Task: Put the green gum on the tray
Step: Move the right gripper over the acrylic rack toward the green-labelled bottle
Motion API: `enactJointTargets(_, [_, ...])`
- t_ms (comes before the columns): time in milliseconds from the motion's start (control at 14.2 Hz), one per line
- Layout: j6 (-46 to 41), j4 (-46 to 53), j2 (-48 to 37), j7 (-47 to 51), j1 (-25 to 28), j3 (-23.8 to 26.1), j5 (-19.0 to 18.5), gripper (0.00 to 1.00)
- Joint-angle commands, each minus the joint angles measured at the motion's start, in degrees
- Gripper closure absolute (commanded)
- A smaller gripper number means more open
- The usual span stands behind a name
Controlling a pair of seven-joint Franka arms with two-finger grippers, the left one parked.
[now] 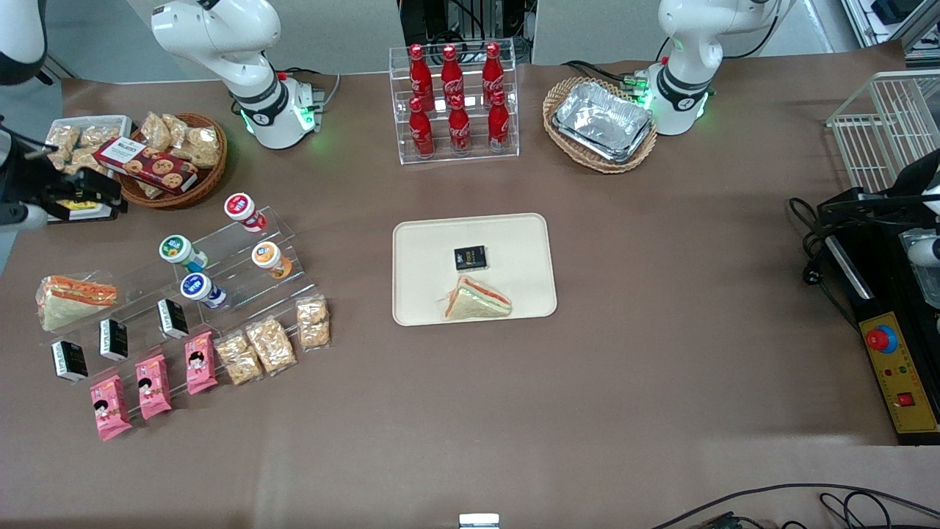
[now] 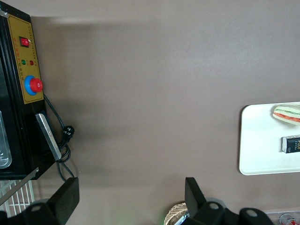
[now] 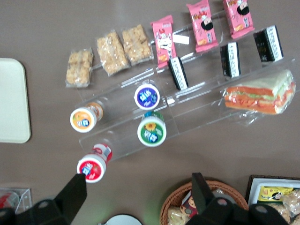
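The gripper [image 3: 136,197], jaws apart and empty above the acrylic stand, should descend squarely over the green gum [image 3: 152,131], avoiding the blue-lidded bottle [image 3: 146,96] beside it.

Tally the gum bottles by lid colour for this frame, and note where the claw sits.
red gum: 1
green gum: 1
orange gum: 1
blue gum: 1
Total: 4, all on the clear rack, none on the tray.
The claw hangs open above the table near the red gum, holding nothing.
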Motion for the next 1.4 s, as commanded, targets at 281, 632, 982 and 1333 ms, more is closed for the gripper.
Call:
enactJointTargets(281, [0.53, -5.82, -4.84, -1.39, 0.15, -0.44, -0.08, 0.00])
enactJointTargets(632, [0.70, -6.35, -5.11, -1.39, 0.15, -0.44, -0.17, 0.00])
enactJointTargets(982, [1.05, -6.44, -4.76, -1.39, 0.15, -0.44, -0.17, 0.00])
enactJointTargets(1333, [4.82, -9.59, -4.67, -1.30, 0.15, -0.44, -0.17, 0.00])
